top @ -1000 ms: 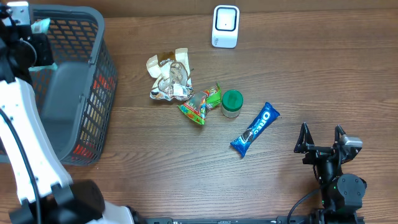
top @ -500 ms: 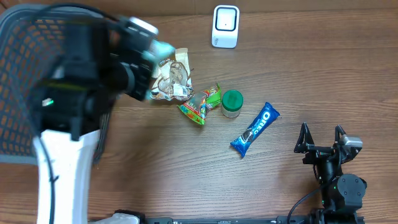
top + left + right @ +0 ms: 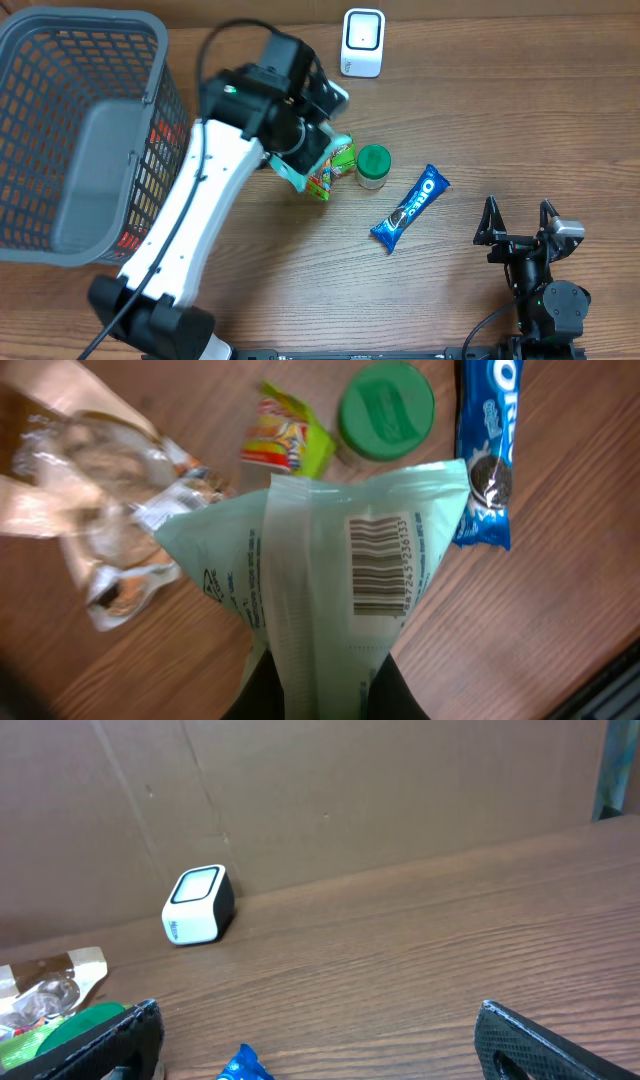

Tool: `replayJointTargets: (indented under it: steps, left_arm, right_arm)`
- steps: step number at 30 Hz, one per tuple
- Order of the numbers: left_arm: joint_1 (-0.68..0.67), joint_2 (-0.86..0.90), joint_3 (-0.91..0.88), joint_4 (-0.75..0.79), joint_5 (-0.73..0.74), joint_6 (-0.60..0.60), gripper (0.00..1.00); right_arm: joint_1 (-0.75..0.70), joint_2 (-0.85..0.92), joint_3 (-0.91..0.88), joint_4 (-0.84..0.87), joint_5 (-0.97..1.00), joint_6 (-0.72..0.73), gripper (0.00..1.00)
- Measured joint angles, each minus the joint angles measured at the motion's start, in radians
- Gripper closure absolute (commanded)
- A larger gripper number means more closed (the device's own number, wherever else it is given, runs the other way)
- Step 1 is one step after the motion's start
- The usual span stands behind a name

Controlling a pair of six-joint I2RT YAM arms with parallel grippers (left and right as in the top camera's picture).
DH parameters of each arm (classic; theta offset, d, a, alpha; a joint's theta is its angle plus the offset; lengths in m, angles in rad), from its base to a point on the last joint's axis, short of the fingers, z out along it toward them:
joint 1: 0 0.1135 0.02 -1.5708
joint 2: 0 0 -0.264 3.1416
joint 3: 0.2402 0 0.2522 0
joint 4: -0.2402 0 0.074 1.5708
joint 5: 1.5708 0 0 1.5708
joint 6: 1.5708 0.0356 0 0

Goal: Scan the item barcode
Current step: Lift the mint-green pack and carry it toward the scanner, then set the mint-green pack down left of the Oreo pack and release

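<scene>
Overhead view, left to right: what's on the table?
basket → left arm holding the mint-green pouch → green-lidded jar → Oreo pack → right gripper

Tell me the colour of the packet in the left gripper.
Pale mint green packet, black barcode; left wrist view shows it best.

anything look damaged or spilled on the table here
Only the clear snack packet beside the held mint-green pouch stands out: it is badly crumpled. The Oreo pack, green-lidded jar and scanner look intact; no spill shows.
</scene>
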Motion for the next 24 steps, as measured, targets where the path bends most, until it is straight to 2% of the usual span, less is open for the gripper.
replayJointTargets:
  steps: [13, 21, 22, 23, 24]
  left_arm:
    - [-0.071, 0.001, -0.602, 0.447, 0.119, 0.000, 0.94]
    - [-0.108, 0.001, -0.674, 0.545, 0.142, 0.000, 0.90]
    - [-0.115, 0.001, -0.674, 0.549, 0.145, 0.000, 0.87]
    - [-0.123, 0.001, -0.674, 0.552, 0.146, 0.000, 0.78]
    - [-0.134, 0.001, -0.674, 0.555, 0.148, 0.003, 0.63]
  right_arm:
    - [0.000, 0.000, 0.000, 0.002, 0.000, 0.000, 0.00]
    - [0.000, 0.000, 0.000, 0.002, 0.000, 0.000, 0.00]
    - [0.000, 0.000, 0.000, 0.002, 0.000, 0.000, 0.00]
    - [0.000, 0.000, 0.000, 0.002, -0.001, 0.000, 0.00]
    - [0.000, 0.000, 0.000, 0.002, 0.000, 0.000, 0.00]
